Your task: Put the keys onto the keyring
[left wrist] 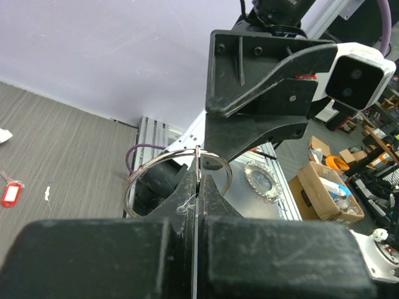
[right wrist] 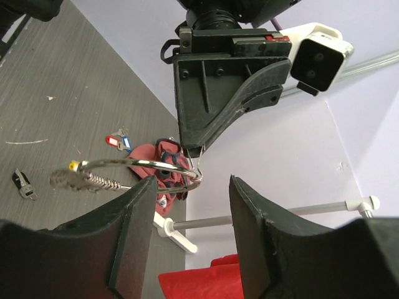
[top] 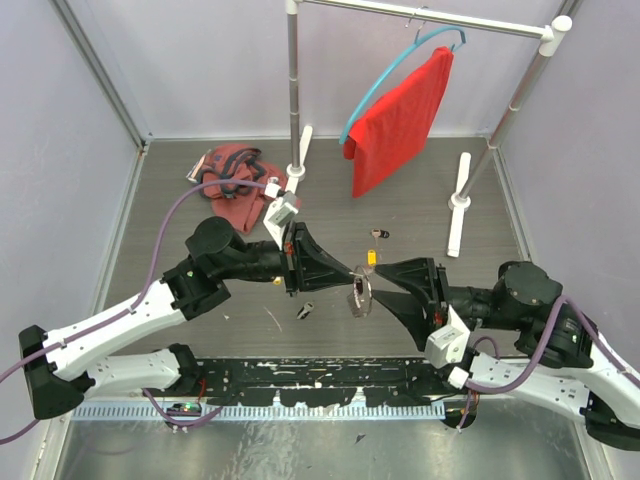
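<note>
the left gripper [left wrist: 197, 177] is fully shut on the thin silver wire keyring [top: 360, 298], in the air between the arms, and the right gripper [right wrist: 190, 187] stands half open at the ring and grips nothing. the ring may twist or slip from this narrow pinch. i count one keyring and several keys loose on the grey table [top: 420, 225], among them black-tagged, red-tagged, blue-tagged and yellow-tagged ones.

Robotics lab, enclosed table [top: 160, 200], cardboard boxes [left wrist: 319, 184]
</note>
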`<state>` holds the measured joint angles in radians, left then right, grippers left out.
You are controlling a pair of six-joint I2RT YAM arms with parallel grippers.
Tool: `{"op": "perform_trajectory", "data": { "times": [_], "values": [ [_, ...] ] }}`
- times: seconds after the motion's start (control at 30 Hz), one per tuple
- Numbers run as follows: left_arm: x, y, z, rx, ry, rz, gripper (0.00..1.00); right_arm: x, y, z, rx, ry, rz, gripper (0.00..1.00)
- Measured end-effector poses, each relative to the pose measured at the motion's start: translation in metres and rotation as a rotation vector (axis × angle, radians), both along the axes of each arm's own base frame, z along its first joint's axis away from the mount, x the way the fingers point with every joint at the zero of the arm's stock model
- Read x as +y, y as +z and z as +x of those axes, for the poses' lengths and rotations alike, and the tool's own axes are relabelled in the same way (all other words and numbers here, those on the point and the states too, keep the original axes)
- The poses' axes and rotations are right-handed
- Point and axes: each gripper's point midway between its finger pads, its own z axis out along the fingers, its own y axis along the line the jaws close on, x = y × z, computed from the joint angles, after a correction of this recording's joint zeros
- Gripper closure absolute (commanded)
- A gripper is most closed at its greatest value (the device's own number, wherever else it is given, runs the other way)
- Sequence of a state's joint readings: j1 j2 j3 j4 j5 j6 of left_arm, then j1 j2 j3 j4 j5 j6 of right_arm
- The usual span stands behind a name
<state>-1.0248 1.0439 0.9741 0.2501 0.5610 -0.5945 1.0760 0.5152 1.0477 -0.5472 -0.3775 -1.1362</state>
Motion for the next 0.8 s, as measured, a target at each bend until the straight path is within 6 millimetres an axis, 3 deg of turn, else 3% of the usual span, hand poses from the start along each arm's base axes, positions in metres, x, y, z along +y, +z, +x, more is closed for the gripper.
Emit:
{"op": "perform_trajectory", "data": {
  "times": [0.4, 0.8],
  "values": [
    [0.0, 0.005, -0.004, 0.007, -0.016, -0.018, 1.0, 0.019, -0.014, 0.008, -0.029, 0.02, -0.074, 0.59],
    [0.0, 0.005, -0.005, 0.007, -0.018, -0.017, 1.0, 0.025, -0.01, 0.008, -0.049, 0.039, -0.064, 0.67]
  ]
}}
